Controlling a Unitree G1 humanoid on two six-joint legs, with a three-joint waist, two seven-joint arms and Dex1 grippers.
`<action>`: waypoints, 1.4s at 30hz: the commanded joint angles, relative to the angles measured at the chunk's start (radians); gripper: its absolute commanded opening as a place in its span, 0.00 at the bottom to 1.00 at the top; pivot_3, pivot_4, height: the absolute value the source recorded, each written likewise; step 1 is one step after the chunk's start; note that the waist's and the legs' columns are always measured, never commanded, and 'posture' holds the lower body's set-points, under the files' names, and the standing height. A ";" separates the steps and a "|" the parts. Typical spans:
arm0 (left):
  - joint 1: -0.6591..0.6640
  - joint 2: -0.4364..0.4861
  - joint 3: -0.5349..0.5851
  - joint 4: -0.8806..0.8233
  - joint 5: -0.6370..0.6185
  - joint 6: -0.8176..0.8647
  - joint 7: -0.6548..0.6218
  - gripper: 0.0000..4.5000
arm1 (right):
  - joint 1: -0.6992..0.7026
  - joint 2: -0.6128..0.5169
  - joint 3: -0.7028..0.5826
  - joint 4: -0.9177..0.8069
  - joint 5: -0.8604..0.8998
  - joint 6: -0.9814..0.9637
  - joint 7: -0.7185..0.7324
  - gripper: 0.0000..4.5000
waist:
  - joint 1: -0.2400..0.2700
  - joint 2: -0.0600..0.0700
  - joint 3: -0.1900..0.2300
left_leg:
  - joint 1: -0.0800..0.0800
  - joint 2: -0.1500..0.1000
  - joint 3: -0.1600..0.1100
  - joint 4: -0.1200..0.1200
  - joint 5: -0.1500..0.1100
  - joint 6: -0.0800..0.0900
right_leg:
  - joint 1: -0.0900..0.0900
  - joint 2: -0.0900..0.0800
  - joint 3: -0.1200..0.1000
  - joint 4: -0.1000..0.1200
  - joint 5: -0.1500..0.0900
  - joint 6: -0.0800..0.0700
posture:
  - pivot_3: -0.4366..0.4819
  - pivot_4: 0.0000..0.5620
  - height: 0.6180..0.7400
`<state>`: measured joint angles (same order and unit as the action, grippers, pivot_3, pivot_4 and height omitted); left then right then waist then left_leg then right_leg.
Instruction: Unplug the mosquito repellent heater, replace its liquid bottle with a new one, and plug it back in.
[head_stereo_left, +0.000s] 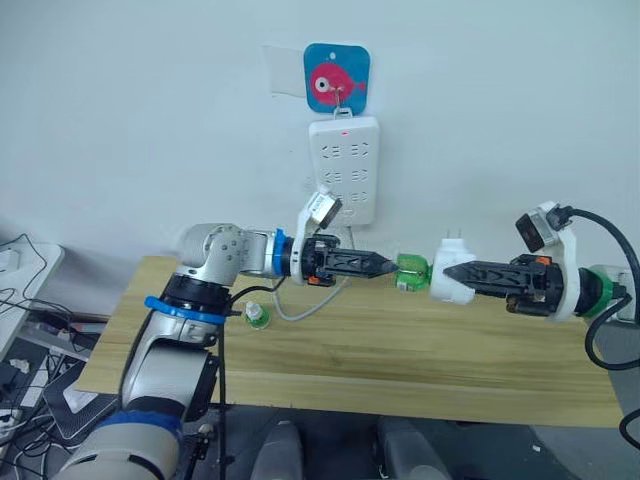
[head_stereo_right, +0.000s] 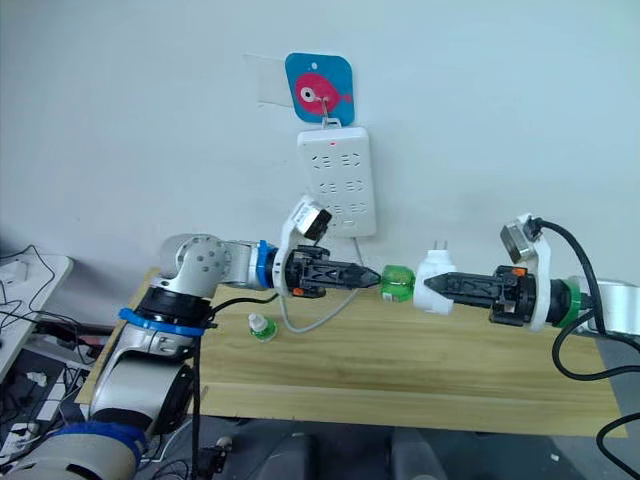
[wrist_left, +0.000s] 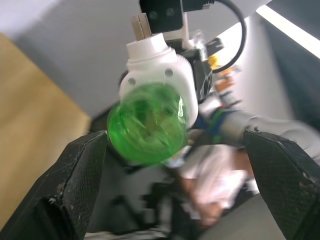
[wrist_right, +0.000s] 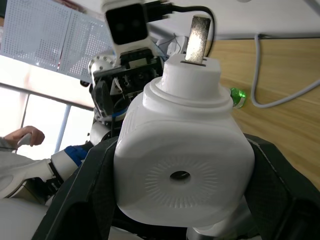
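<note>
My right gripper (head_stereo_left: 447, 272) is shut on the white mosquito repellent heater (head_stereo_left: 452, 254), holding it in the air above the table with its plug prongs pointing up. A green liquid bottle (head_stereo_left: 411, 271) sticks out of the heater toward my left arm. My left gripper (head_stereo_left: 386, 265) is open, its tips just short of that bottle; in the left wrist view the green bottle (wrist_left: 146, 124) sits between the spread fingers (wrist_left: 75, 185) without touching them. The right wrist view shows the heater (wrist_right: 182, 160) clamped between the right fingers. Another small green bottle (head_stereo_left: 258, 316) stands on the table.
A white power strip (head_stereo_left: 343, 170) hangs on the wall under a blue fish hook (head_stereo_left: 336, 77), with a grey cable (head_stereo_left: 300, 308) drooping onto the wooden table (head_stereo_left: 400, 350). A person's hand (wrist_right: 25, 135) shows in the background of the right wrist view.
</note>
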<state>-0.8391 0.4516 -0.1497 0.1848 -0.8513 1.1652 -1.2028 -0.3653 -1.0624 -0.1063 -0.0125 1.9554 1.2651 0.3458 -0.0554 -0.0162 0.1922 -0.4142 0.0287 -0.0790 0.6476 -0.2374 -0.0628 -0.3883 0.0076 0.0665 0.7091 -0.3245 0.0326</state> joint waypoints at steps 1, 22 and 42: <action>0.030 0.034 -0.013 -0.093 0.069 -0.162 -0.073 1.00 | 0.000 -0.015 -0.050 0.003 0.017 0.008 0.008 0.67 | 0.003 0.000 0.000 | 0.000 0.000 0.000 0.000 0.000 0.000 | 0.000 0.000 0.000 0.000 0.000 0.000 | 0.45 0.30 1.00; 0.021 -0.210 -0.063 0.467 0.638 -2.449 -0.067 1.00 | -0.057 0.029 -0.047 0.043 0.017 0.081 0.031 0.67 | 0.038 0.000 0.000 | -0.002 0.000 0.003 -0.001 -0.001 0.001 | 0.001 -0.001 0.002 -0.008 0.004 0.000 | 0.46 0.31 1.00; -0.087 -0.172 -0.251 0.647 0.663 -2.667 0.121 1.00 | -0.021 0.031 -0.039 -0.032 0.017 0.077 0.082 0.67 | 0.024 0.000 0.000 | -0.002 0.000 0.002 0.000 -0.001 0.001 | 0.001 -0.001 0.001 -0.008 0.004 0.001 | 0.44 0.30 1.00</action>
<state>-0.9033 0.2789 -0.3915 0.8371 -0.1949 -1.4820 -1.1174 -0.3781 -1.0244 -0.1235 -0.0179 1.9470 1.3494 0.4110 -0.0317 -0.0162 0.1921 -0.4164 0.0284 -0.0775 0.6477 -0.2381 -0.0614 -0.3871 0.0068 0.0676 0.7015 -0.3203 0.0332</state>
